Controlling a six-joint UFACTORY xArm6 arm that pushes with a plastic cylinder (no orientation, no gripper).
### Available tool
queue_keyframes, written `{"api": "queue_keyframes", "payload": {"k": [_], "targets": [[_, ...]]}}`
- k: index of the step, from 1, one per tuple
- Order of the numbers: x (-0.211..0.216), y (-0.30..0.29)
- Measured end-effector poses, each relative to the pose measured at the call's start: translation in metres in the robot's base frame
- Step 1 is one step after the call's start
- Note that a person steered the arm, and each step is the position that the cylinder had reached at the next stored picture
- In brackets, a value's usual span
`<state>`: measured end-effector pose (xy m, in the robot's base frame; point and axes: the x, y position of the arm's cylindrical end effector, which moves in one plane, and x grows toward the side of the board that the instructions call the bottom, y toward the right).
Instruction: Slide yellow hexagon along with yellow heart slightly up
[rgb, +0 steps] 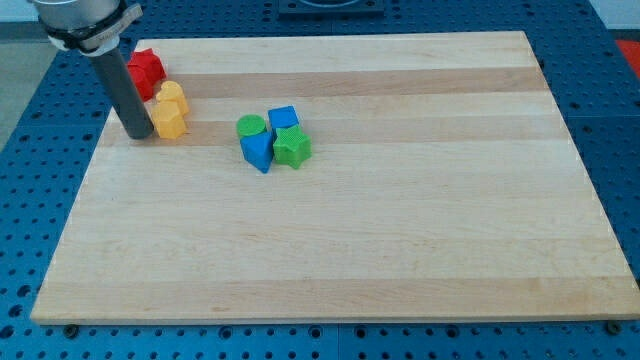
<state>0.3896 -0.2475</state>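
Note:
The yellow hexagon (170, 119) sits near the board's upper left. The yellow heart (173, 95) lies just above it, touching it. My tip (138, 135) rests on the board right beside the hexagon's left side, very close or touching. The dark rod rises up and left from the tip and hides part of the red block (146, 69), which lies above and left of the heart.
A cluster lies to the right of the yellow blocks: a green cylinder (251, 126), a blue cube (284, 118), a blue block (258, 151) and a green star-like block (292, 147). The wooden board (400, 230) ends close to the left of my tip.

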Motion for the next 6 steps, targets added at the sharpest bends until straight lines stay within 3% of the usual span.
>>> {"api": "queue_keyframes", "payload": {"k": [2, 4, 6], "targets": [[0.02, 0.02], [-0.026, 0.024], [-0.038, 0.029]]}}
